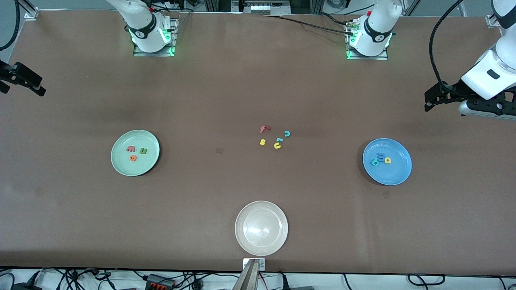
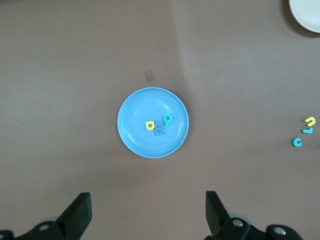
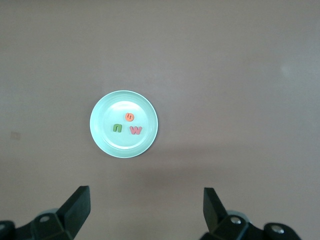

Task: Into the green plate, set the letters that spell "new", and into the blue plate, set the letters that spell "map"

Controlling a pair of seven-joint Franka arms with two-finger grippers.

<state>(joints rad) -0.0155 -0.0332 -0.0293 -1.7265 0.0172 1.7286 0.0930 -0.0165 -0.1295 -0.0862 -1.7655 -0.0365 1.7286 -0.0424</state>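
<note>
**Inspector:** Letters first. The green n point(image 1: 143, 151), orange e point(image 1: 133, 158) and pinkish w point(image 1: 130, 149) lie in the green plate point(image 1: 121, 165), toward the right arm's end of the desk point(image 1: 201, 100). They sit close together near its middle, none on the rim.

**Clerk:** And the second word?

**Inspector:** The blue m point(image 1: 380, 156), yellow a point(image 1: 388, 160) and teal p point(image 1: 375, 162) lie in the blue plate point(image 1: 397, 175), toward the left arm's end, the m touching the p. By my reading both words are delivered.

**Clerk:** Leftovers?

**Inspector:** A red f point(image 1: 264, 129), yellow s point(image 1: 262, 141), teal c point(image 1: 287, 133), yellow u point(image 1: 277, 146) and one more teal piece point(image 1: 279, 140) lie loose mid-desk between the plates. A white plate point(image 1: 242, 237) sits nearer the camera, nothing in it. These belong to neither word, so I judge they are left there on purpose.

**Clerk:** The arms?

**Inspector:** Left pincer point(image 2: 147, 212) hangs high over the blue plate's end, jaws apart, holding nothing. Right pincer point(image 3: 145, 212) likewise at the green plate's end, jaws apart, holding nothing. Both look parked clear of the plates.
</note>
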